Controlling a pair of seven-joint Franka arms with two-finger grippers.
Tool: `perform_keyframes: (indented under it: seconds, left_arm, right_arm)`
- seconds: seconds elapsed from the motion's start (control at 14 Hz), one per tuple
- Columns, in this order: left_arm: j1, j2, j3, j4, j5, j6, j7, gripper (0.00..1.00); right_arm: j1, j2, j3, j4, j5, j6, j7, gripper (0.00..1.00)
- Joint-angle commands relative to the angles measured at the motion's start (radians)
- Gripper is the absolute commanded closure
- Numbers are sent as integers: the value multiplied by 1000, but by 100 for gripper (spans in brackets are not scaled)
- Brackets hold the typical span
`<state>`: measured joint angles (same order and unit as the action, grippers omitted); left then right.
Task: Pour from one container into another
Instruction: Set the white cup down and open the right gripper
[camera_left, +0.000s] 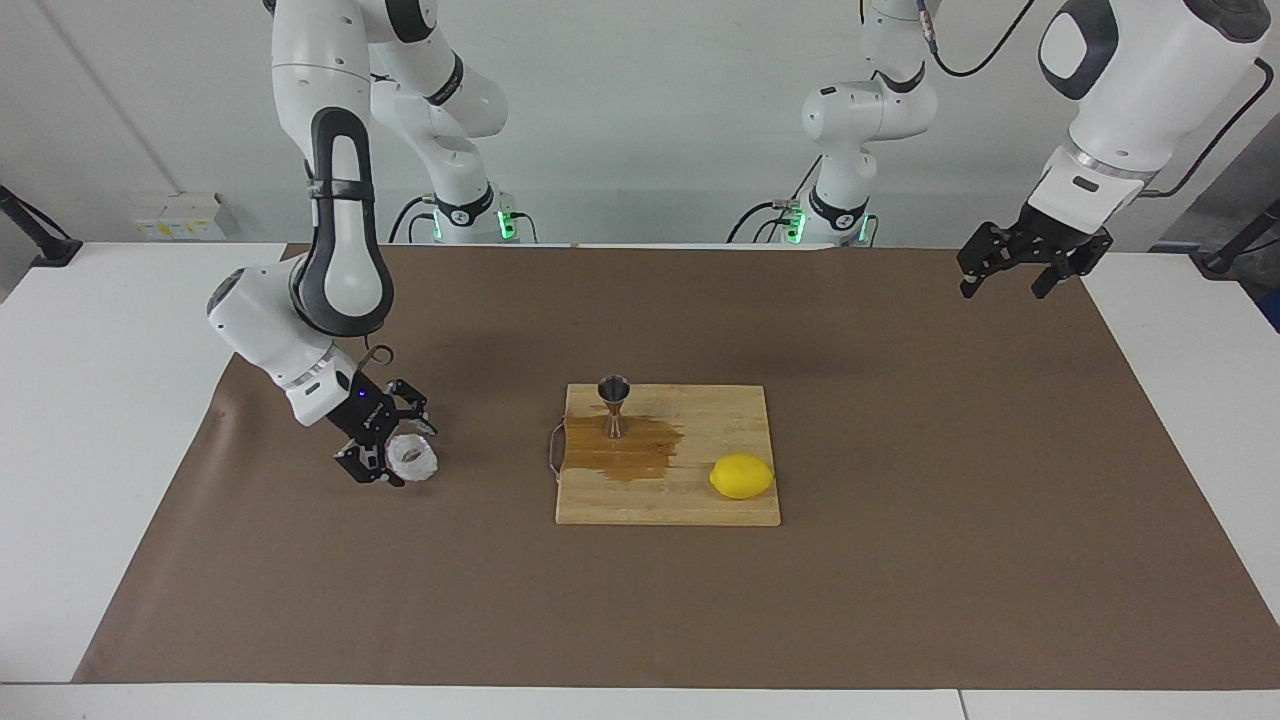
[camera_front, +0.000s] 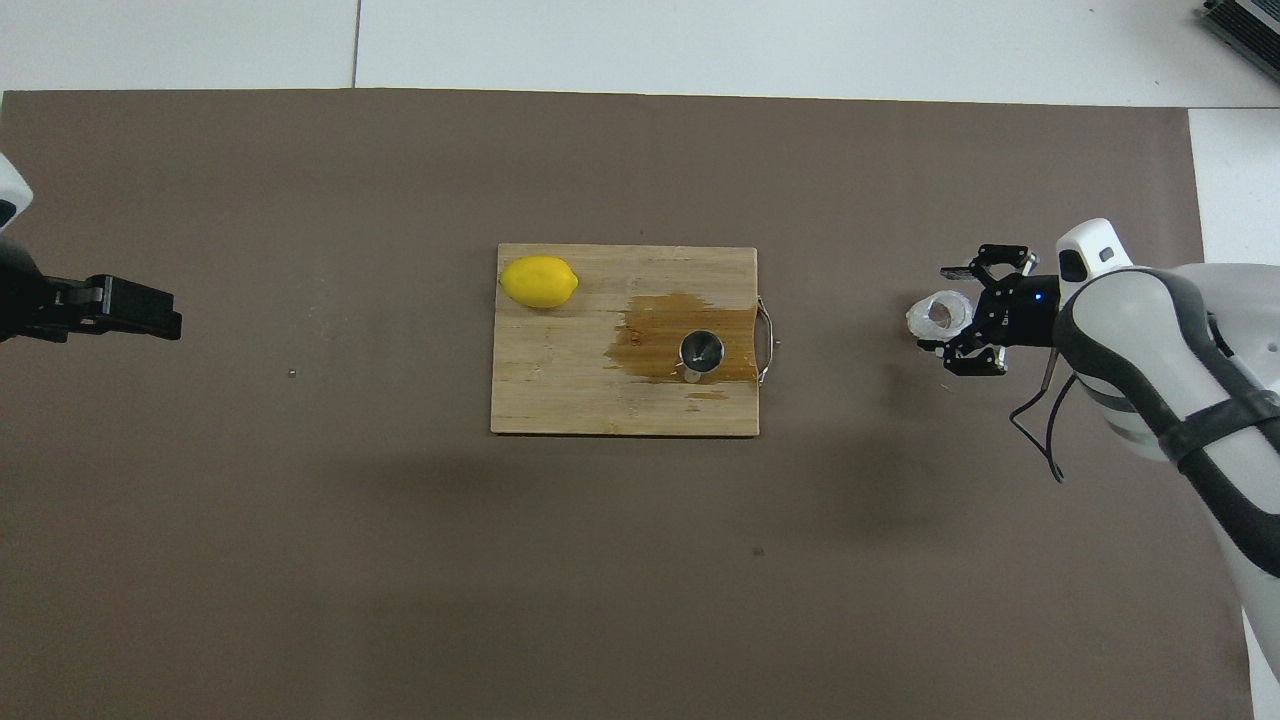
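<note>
The clear faceted glass cup (camera_left: 414, 459) (camera_front: 937, 315) rests on the brown mat toward the right arm's end of the table; I cannot tell whether it stands upright or leans. My right gripper (camera_left: 402, 452) (camera_front: 941, 309) is low over the mat with its fingers open on either side of the cup. The steel hourglass jigger (camera_left: 613, 405) (camera_front: 701, 352) stands upright on the wooden cutting board (camera_left: 715, 410) (camera_front: 590, 395), at the edge of a brown wet patch (camera_left: 632, 455) (camera_front: 655, 335). My left gripper (camera_left: 1012, 275) (camera_front: 150, 312) waits open in the air over the left arm's end of the mat.
A yellow lemon (camera_left: 741, 476) (camera_front: 539, 281) lies on the board's corner, farther from the robots than the jigger. The board has a metal handle (camera_left: 553, 452) (camera_front: 767, 338) on the side facing the cup. Bare mat lies between the cup and the board.
</note>
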<state>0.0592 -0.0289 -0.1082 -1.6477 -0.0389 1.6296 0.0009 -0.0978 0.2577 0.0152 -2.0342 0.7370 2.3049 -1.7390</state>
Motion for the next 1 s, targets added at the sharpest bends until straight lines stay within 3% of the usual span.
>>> perform_keyframes:
  seconds: [0.0,0.64,0.93]
  left_arm:
    - [16,-17,-10,-15,-13,-7,8,0]
    - [16,-17,-10,-15,-13,-7,8,0]
    - [16,-17,-8,-15,-13,-8,8,0]
  right_arm:
    - [-3,-81,3,-15,-169,-65,273,0]
    - [23,-110,5,0,-565,-240,1193,0]
    - [59,-109,9,80,-717,-372,1551,0]
